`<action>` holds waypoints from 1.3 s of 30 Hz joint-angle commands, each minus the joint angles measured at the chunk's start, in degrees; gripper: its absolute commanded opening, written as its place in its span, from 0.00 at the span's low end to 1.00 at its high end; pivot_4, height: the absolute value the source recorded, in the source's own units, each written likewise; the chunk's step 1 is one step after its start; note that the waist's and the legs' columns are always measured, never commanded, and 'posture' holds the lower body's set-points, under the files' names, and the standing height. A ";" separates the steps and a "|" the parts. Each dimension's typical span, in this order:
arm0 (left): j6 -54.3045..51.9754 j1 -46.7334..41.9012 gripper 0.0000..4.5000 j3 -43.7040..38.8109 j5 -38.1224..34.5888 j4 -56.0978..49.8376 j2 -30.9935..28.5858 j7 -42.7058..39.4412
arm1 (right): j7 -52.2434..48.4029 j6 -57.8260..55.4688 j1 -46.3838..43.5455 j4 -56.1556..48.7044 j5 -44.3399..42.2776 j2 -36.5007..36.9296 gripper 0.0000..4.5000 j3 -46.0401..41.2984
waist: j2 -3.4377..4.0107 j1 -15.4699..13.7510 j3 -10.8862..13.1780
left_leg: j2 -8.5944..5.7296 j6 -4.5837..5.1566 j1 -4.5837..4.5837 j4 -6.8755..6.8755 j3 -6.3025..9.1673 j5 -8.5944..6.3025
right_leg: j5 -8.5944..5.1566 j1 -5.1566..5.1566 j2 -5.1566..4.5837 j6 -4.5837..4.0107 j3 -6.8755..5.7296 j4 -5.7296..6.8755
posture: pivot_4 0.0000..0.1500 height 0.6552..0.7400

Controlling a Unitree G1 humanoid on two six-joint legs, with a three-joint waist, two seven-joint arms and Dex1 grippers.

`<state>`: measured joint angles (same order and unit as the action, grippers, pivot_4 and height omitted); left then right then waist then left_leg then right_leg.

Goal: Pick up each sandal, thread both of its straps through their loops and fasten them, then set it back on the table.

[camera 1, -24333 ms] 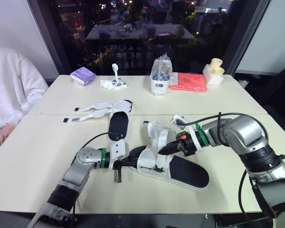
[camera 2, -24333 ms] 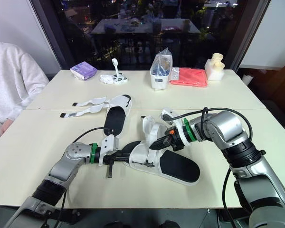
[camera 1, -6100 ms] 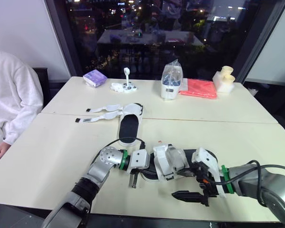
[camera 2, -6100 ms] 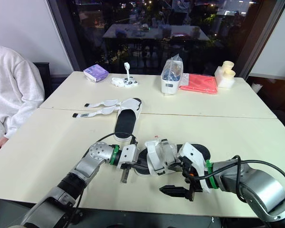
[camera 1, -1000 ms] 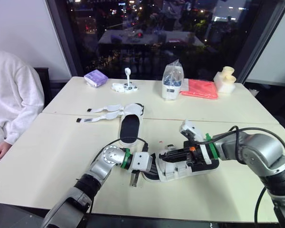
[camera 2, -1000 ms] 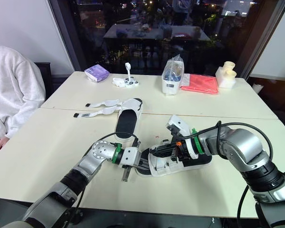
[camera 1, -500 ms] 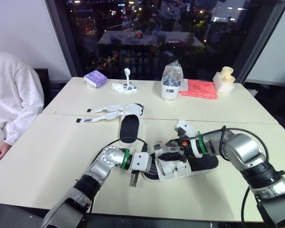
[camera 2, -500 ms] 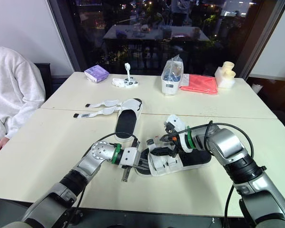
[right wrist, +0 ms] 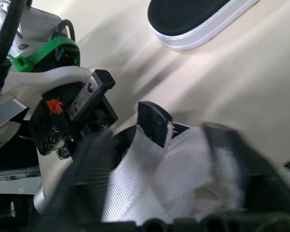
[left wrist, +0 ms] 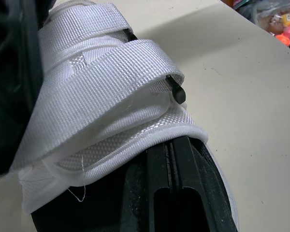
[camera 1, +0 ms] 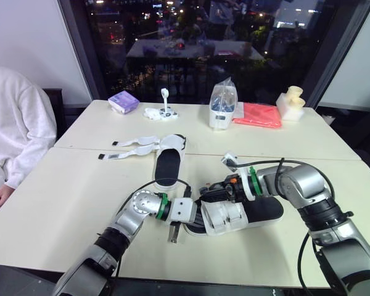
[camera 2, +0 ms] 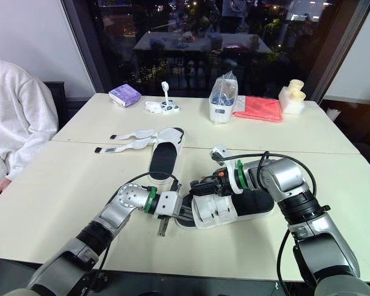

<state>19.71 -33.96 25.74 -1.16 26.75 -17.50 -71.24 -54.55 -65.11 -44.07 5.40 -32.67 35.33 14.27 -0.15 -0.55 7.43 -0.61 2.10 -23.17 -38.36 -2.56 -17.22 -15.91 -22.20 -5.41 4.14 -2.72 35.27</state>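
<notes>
— Left eye view: where's the sandal point(camera 1: 262, 209)?
— At 6 o'clock on the table point(camera 1: 61, 197). Black insole, white sole, two white straps point(left wrist: 101, 82) folded across. The left gripper point(camera 1: 194, 216) rests shut on its end. The right gripper point(camera 1: 213, 192) sits at the straps; its grip I cannot tell.
— How will it handle?
— Light, I judge: stiff sole, floppy webbing. Hold the sole's rim. The other sandal point(camera 1: 166, 161) lies at 11 o'clock, unstrapped.
</notes>
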 commanded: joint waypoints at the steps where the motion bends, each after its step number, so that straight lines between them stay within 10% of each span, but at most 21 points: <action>1: -3.25 2.87 0.00 4.42 5.32 3.13 -1.16 -0.83 | -0.81 0.97 -1.59 -0.52 -0.24 -0.25 0.26 -2.26 | 0.00 0.00 0.00 | 0.00 0.00 0.00 0.00 0.00 0.00 | 0.00 0.00 0.00 0.00 0.00 0.01 | 1.00 1.00; 4: -3.48 2.94 0.00 4.50 5.36 3.05 -1.16 -0.78 | -1.31 0.66 -1.86 -1.52 -0.92 -0.19 0.01 -2.92 | 0.00 0.00 0.00 | 0.00 0.00 -0.01 0.00 0.00 0.00 | 0.01 0.00 0.00 0.01 0.00 0.01 | 1.00 1.00; 18: 2.60 1.80 0.00 7.04 8.73 6.83 -1.59 -1.14 | -4.58 -3.83 -7.79 -12.86 -9.35 2.40 0.01 -9.81 | 0.11 0.24 0.06 | 0.00 -0.05 -0.12 0.00 -0.01 0.03 | 0.01 -0.08 -0.01 0.02 0.01 0.07 | 1.00 1.00; 39: -0.73 4.95 0.00 8.11 8.96 -0.15 -1.72 -1.31 | -7.45 20.30 -4.73 11.07 13.64 0.21 0.01 5.07 | 0.14 0.37 0.07 | 0.00 -0.08 -0.11 0.03 -0.02 0.05 | 0.02 -0.09 -0.01 0.03 -0.07 0.13 | 1.00 1.00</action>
<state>21.44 -33.44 26.26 1.76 24.03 -18.71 -69.71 -63.11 -47.86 -47.78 14.77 -22.46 34.91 19.95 -0.01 -0.19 7.50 -0.61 2.03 -23.28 -38.32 -2.58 -17.17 -15.90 -22.29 -5.43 4.17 -2.79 35.41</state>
